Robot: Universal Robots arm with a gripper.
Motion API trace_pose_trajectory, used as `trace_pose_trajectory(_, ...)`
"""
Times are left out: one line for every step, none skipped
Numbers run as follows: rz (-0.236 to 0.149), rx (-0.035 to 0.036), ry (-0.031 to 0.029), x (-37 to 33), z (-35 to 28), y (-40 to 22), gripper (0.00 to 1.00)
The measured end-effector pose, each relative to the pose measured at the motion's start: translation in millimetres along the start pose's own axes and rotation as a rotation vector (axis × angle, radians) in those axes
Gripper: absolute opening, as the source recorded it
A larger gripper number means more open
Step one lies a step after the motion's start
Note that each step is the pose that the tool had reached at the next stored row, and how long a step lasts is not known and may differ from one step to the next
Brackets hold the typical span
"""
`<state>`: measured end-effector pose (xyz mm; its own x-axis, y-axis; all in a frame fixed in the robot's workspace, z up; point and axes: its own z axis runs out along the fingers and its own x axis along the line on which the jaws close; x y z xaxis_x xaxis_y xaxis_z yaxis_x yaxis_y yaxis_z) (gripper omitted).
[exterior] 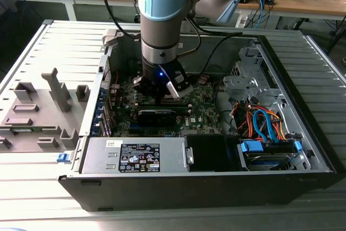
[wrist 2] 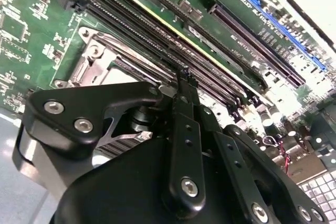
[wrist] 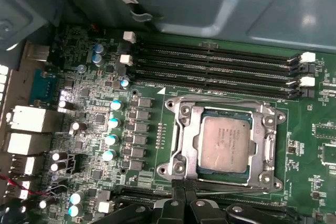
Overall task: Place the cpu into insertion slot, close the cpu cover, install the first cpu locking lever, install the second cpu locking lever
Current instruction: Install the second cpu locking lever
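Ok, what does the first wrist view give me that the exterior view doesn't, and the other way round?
First wrist view: the cpu lying inside the window of the cpu cover, which is down flat around it, with the long black memory slots beside it.

Exterior view: the arm reaching down into the open computer case, the power supply at the case's near edge, and a grey fixture at the exterior view's left.

Both: the green motherboard and the gripper, jaws together just off the cover's edge.
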<state>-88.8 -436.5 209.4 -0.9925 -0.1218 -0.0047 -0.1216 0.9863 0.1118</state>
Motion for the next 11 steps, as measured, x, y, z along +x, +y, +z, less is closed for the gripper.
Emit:
trace_pose_trajectory(0.000, -0.0039, -0.0004, 1.4, -0.1, -2.8, 0.11)
trace_pose_trajectory(0.000, -0.0063, -0.0007, 2.0, -0.1, -4.3, 0.11)
trace_pose_trajectory(0.000, -0.0085, -0.0010, 2.4, -0.1, -5.7, 0.11)
trace_pose_trajectory(0.000, -0.0136, -0.0017, 3.1, -0.3, -7.6, 0.11)
trace_pose_trajectory(0.000, -0.0211, -0.0026, 3.6, -0.4, -9.1, 0.11)
trace_pose_trajectory(0.000, -0.0345, -0.0043, 4.4, -0.5, -10.0, 0.11)
trace_pose_trajectory(0.000, -0.0574, -0.0072, 5.9, -0.6, -10.7, 0.11)
trace_pose_trajectory(-0.001, -0.0702, -0.0089, 6.8, -0.6, -10.9, 0.11)
trace_pose_trajectory(-0.001, -0.0774, -0.0097, 7.4, -0.7, -11.3, 0.11)
trace_pose_trajectory(-0.001, -0.0831, -0.0105, 8.3, -0.7, -11.8, 0.11)
trace_pose_trajectory(-0.001, -0.0848, -0.0108, 8.9, -0.8, -12.5, 0.11)
